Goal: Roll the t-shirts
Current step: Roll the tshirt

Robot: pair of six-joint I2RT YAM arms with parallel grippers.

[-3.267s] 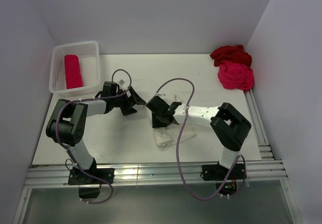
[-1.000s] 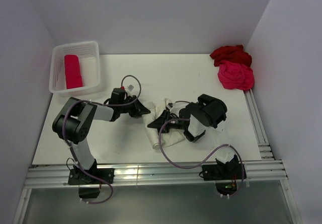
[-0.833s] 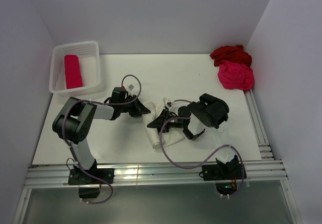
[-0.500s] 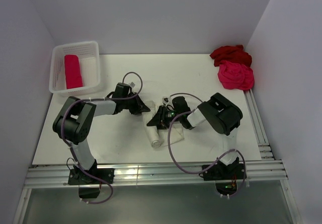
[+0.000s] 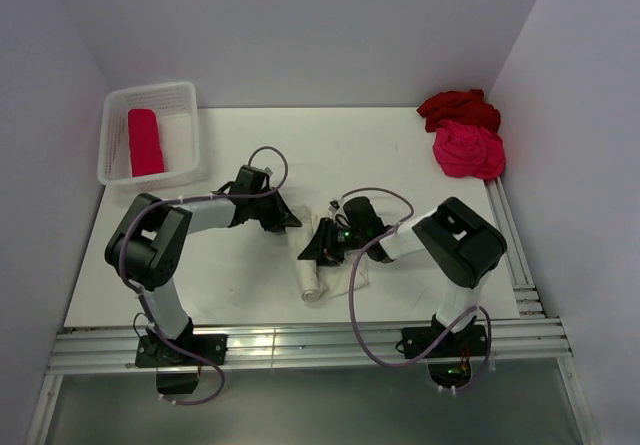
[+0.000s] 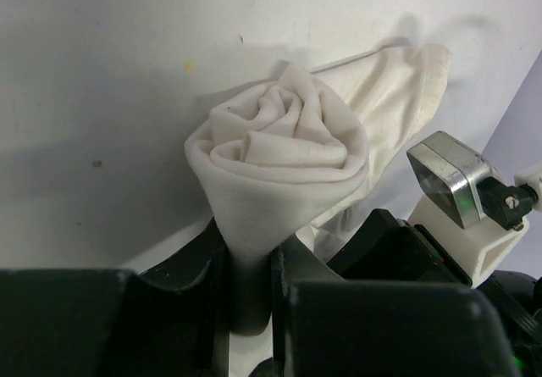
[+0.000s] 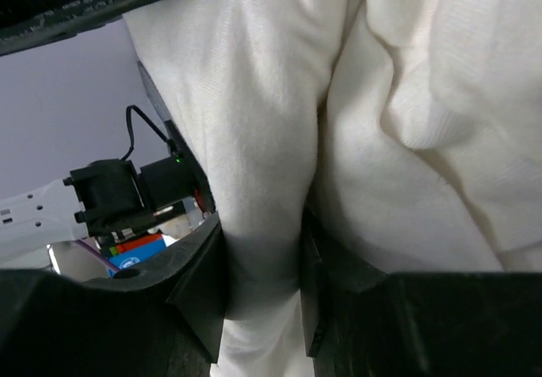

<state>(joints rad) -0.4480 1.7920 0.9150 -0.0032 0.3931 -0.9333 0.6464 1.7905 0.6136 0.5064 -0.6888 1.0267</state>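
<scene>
Cream shirt: we see the cream-white t-shirt [image 5: 312, 270] wound into a tight roll just toward 6 o'clock of the table's [image 5: 400, 165] centre. A loose flap trails off toward 3 o'clock.
Left gripper: our left gripper [image 6: 248, 268] is closed almost fully, its fingers pinching a fold of cream cloth at the roll's 11 o'clock end.
Right gripper: our right gripper [image 7: 262, 267] is likewise narrowed onto a fold of the same shirt, on the roll's 1 o'clock side.
Other shirts: a pink-red roll [image 5: 145, 142] lies in the basket [image 5: 150, 89] at 10 o'clock. The dark red shirt [image 5: 458, 108] and pink-red shirt [image 5: 467, 150] are heaped together at 2 o'clock, unrolled.
Risk, unwinding: we judge that letting go unevenly would let the soft cotton spring loose, since only the two pinches hold the spiral.
Risk, snagging: pulling away with cloth caught between the fingers could drag the roll open.
Risk, collision: both grippers sit very near each other.
</scene>
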